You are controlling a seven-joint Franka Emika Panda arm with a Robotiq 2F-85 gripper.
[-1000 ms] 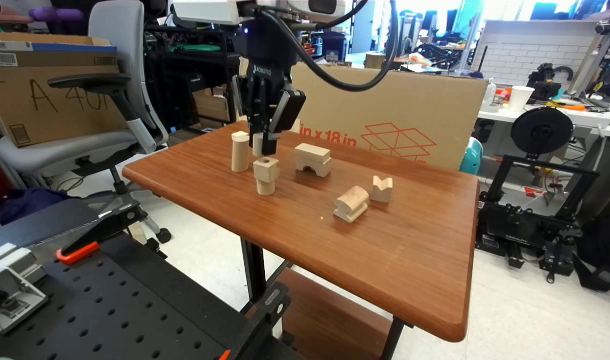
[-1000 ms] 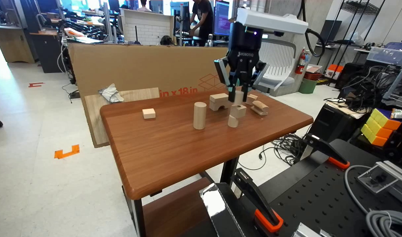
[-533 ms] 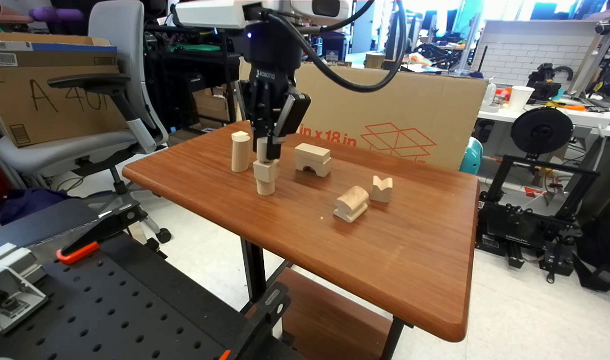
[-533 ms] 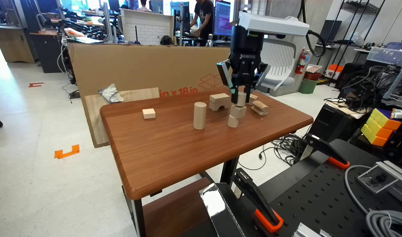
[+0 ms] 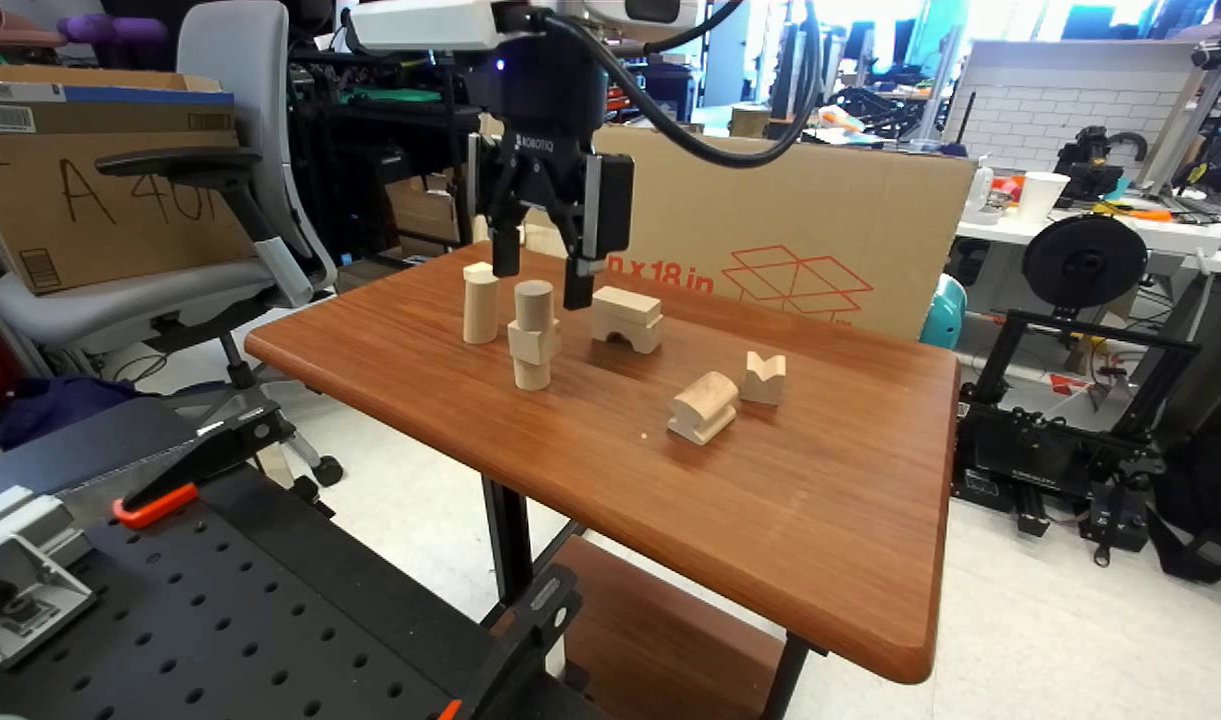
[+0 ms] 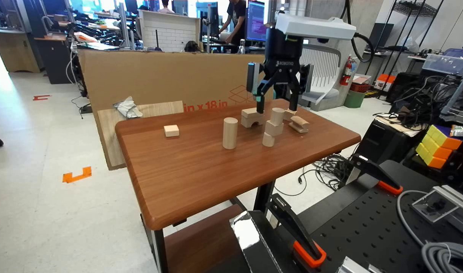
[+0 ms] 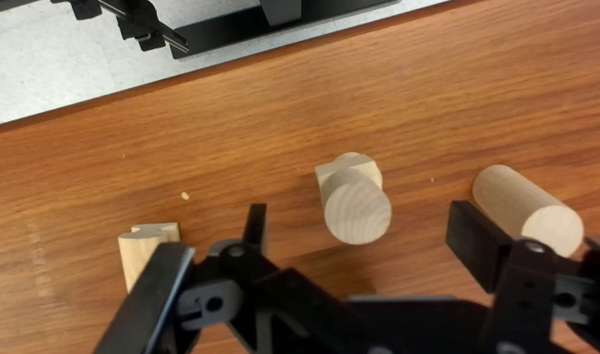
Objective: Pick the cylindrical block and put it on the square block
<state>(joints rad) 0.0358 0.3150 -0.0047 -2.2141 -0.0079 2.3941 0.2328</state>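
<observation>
Over table (image 6: 178,159), gripper (image 6: 277,108) is spread wide, nothing held. Stack (image 6: 273,129): cube (image 5: 533,343) is topped by peg (image 5: 534,304), stood upright, but is itself set off-centre on a round base (image 5: 532,376). Main risk: if peg is clipped by gripper during lift-off, the overhung stack could be toppled.

The cylindrical block (image 5: 534,306) was slim, pale bare wood; stood upright on top of the square block (image 6: 273,128) in both exterior views, flat round end up, curved grain showing in the wrist view. The square block was pale bare wood too, roughly cube-like, top mostly covered. In an exterior view it sat off centre on a short round block (image 6: 268,140).
</observation>
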